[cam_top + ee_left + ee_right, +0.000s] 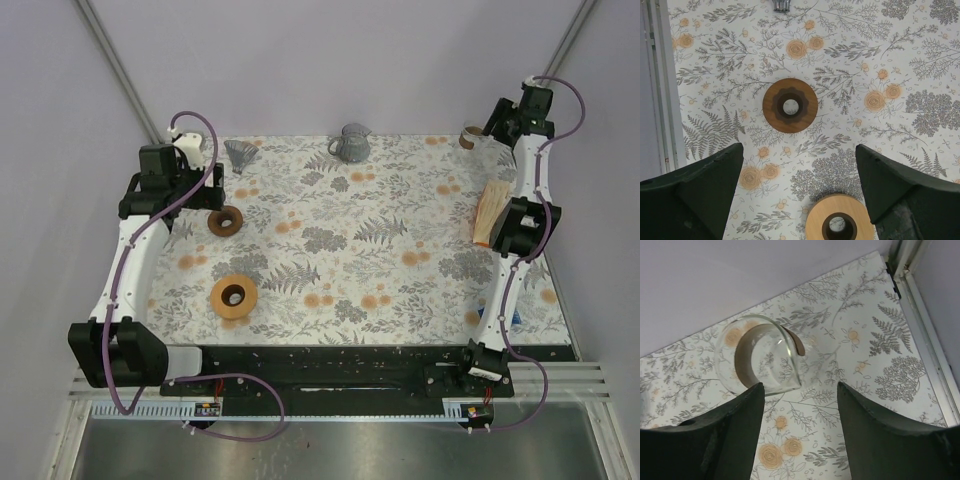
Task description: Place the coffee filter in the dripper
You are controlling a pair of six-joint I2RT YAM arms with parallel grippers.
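The tan coffee filter lies fanned out at the right side of the table, partly under my right arm. A clear glass vessel with a brown band, possibly the dripper, stands in the back right corner. My right gripper hovers just to the right of it, open, with nothing between the fingers; the glass is ahead of the left finger. My left gripper is open above the cloth at the left, just behind a dark wooden ring, with a light wooden ring farther to the front.
A grey ribbed cup with a handle stands at the back centre, and a grey cone at the back left. The table rail runs close to the right of my right gripper, with the wall behind it.
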